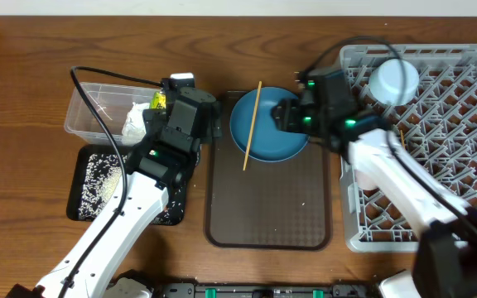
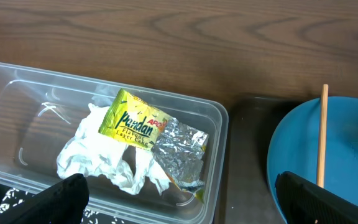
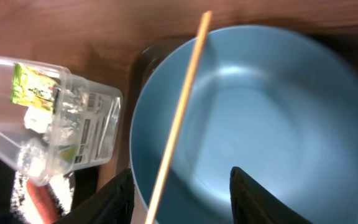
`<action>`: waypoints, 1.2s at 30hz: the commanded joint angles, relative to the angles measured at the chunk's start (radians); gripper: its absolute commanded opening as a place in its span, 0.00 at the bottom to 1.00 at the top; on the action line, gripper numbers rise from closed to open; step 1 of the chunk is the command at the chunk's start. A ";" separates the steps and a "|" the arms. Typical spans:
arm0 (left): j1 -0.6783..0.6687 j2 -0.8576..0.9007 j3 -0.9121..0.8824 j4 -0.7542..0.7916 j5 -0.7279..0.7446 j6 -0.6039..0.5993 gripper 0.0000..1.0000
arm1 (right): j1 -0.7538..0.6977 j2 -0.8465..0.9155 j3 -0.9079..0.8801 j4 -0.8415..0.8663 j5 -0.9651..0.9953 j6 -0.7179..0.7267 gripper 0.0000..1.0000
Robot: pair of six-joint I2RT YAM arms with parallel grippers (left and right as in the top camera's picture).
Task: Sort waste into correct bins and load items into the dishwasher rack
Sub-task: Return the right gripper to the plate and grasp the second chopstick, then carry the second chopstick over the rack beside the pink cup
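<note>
Black fingers of the left end effector (image 2: pixel 179 180) are framing the bottom of the left wrist view. They are standing wide apart and gripping nothing, and the end effector is hovering over the right end of the clear tub (image 2: pixel 17 124). The right end effector (image 3: pixel 180 171) is hanging above the blue plate (image 3: pixel 278 124) with its fingers also spread and nothing clamped, while the chopstick (image 3: pixel 179 118) is running below, close by one finger.

The grey dishwasher rack (image 1: pixel 462 108) is filling the right side of the wooden worktop (image 1: pixel 23 66). It is holding a pale round vessel (image 1: pixel 393 81) near its far left corner — cup or bowl, I cannot tell. Next in size, the brown tray (image 1: pixel 263 215) is lying in the middle. The plate is sitting on its far end, with the single chopstick lying across it from far rim to near rim.

Left of the brown tray, the tub is resting at the far side, and the shallow black tray (image 1: pixel 85 178) is lying just nearer than it. Inside the tub the crumpled white napkin (image 2: pixel 98 155) is lying with the yellow-green packet (image 2: pixel 135 121) resting on top, its foil lining showing. In the black tray the orange carrot (image 3: pixel 40 200) is lying among scattered rice grains (image 1: pixel 98 178).
</note>
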 commanded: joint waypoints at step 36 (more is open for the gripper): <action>0.000 -0.005 0.001 -0.003 -0.024 0.009 0.99 | -0.048 -0.055 -0.006 -0.040 -0.057 -0.277 0.01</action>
